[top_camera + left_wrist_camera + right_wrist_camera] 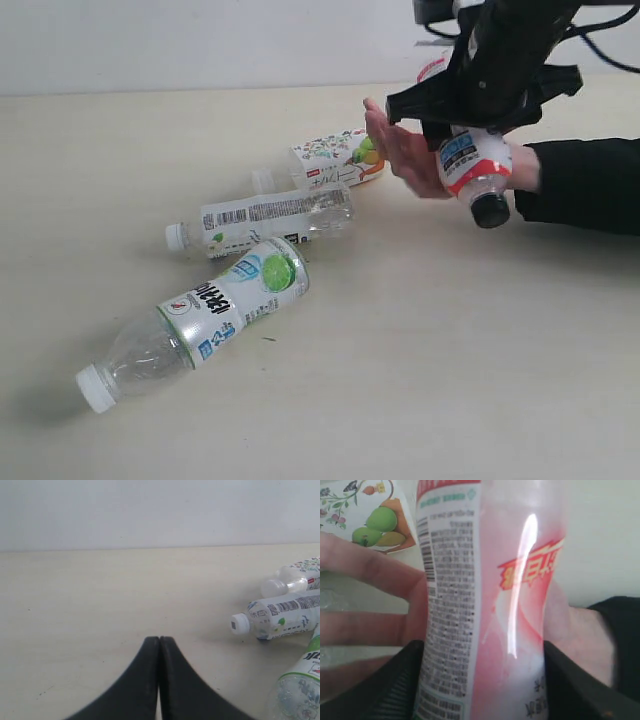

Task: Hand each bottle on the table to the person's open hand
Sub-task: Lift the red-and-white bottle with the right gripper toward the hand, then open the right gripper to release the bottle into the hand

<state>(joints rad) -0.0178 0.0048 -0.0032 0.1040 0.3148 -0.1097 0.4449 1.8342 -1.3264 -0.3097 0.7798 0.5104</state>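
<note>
My right gripper point(470, 140) is shut on the red-white bottle with the black cap point(476, 172), holding it cap down right over the person's open hand point(405, 152). The right wrist view is filled by this bottle point(485, 605), both black jaws pressed against its sides, with the hand point(365, 605) behind it. Three bottles lie on the table point(450, 380): the lime-picture one point(215, 310) nearest, the barcode-label one point(265, 220) behind it, and the fruit-label one point(335, 160) by the fingertips. My left gripper point(159, 641) is shut and empty, high over the table.
The person's black sleeve point(590, 185) stretches in from the right edge. A pale wall point(200, 40) bounds the table's far side. In the left wrist view the bottles point(285, 617) lie off to one side of my shut fingers.
</note>
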